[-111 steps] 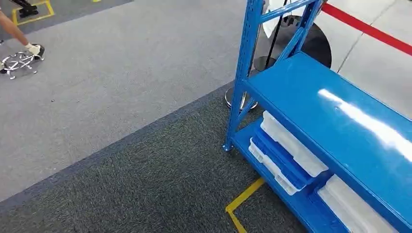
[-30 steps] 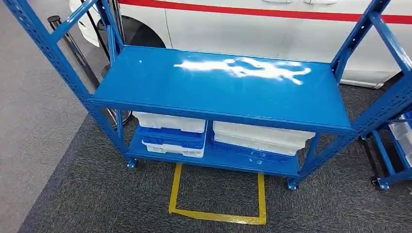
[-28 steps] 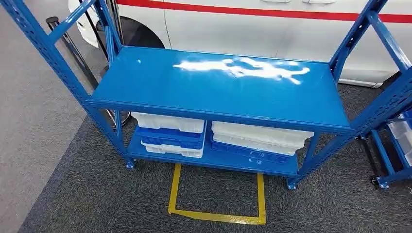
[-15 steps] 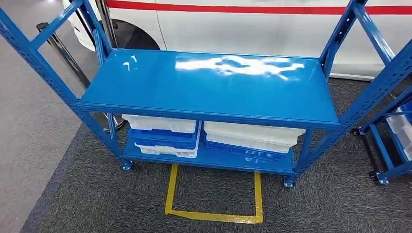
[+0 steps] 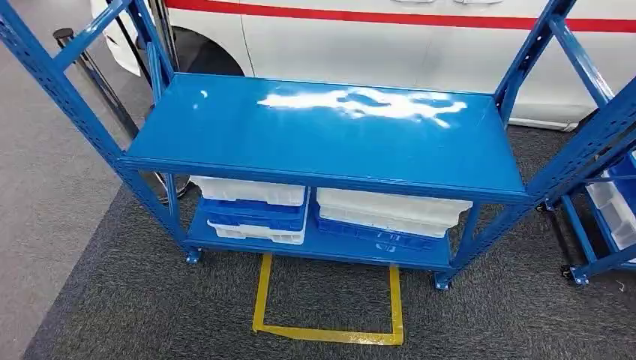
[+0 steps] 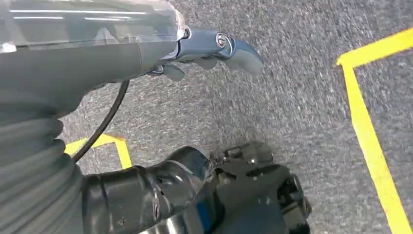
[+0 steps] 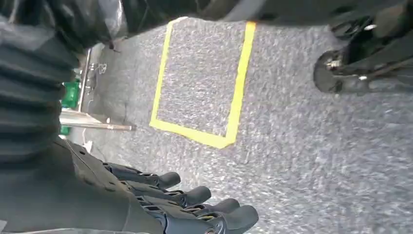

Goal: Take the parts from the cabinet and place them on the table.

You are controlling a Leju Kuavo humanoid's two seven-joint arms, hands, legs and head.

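Nearest in head view: dark grey carpet [image 5: 135,300] with a yellow tape outline [image 5: 328,332], three-sided, open toward the rack. Just beyond the tape stands the blue rack [image 5: 322,135] on small casters; front legs flank the tape. Top shelf is bare blue metal w/ glare patches. Lower shelf [image 5: 330,247] carries two tray stacks side by side: left stack [image 5: 251,210] = white tray over blue over white; right stack [image 5: 390,214] = white trays over a blue one. Tray contents cannot be read from this angle, so the parts themselves cannot be told. At right edge, a second blue rack [image 5: 607,217] w/ white bins, apart from the first. To the left, lighter grey floor [image 5: 37,187] and a black post [image 5: 90,71] behind the rack's left upright. Farthest: white car body [image 5: 360,41] w/ red stripe, directly behind the rack. Left wrist view: left hand [image 6: 204,51] hangs over carpet and tape, holds nothing, fingers extended and slightly apart. Right wrist view: right hand [image 7: 195,204] also over carpet near a tape outline [image 7: 234,97], holds nothing, dark fingers [image 7: 229,219] stretched out side by side, close together, not curled.
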